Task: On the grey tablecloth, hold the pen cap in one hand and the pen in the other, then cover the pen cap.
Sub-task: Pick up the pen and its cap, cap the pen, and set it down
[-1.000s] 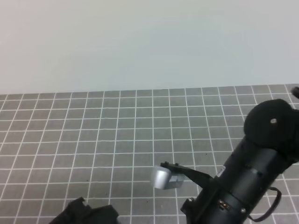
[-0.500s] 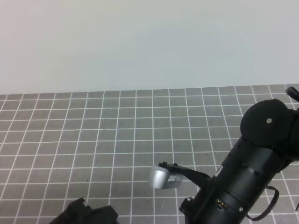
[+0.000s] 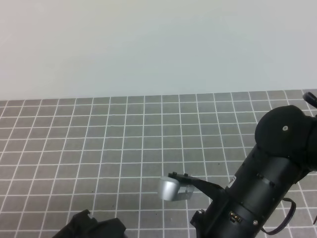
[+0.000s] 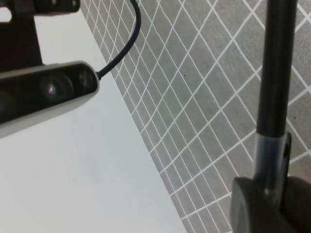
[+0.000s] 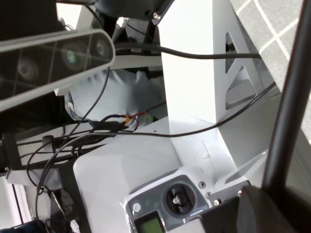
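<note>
The right arm (image 3: 262, 183) slants from the lower right of the high view, its hand hidden. In the left wrist view the left hand (image 4: 269, 204) grips a slim, smooth black pen (image 4: 274, 73) rising along the right edge over the grey tablecloth (image 4: 194, 97). The right hand (image 5: 257, 208) is clenched around a thin dark rod (image 5: 289, 97); whether pen or cap, unclear.

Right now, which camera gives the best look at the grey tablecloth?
The exterior high view: the grey tablecloth spreads across the frame's lower half, its white grid clear. The left wrist view shows a slanted stretch of it; the right wrist view catches just a corner at top right.
</note>
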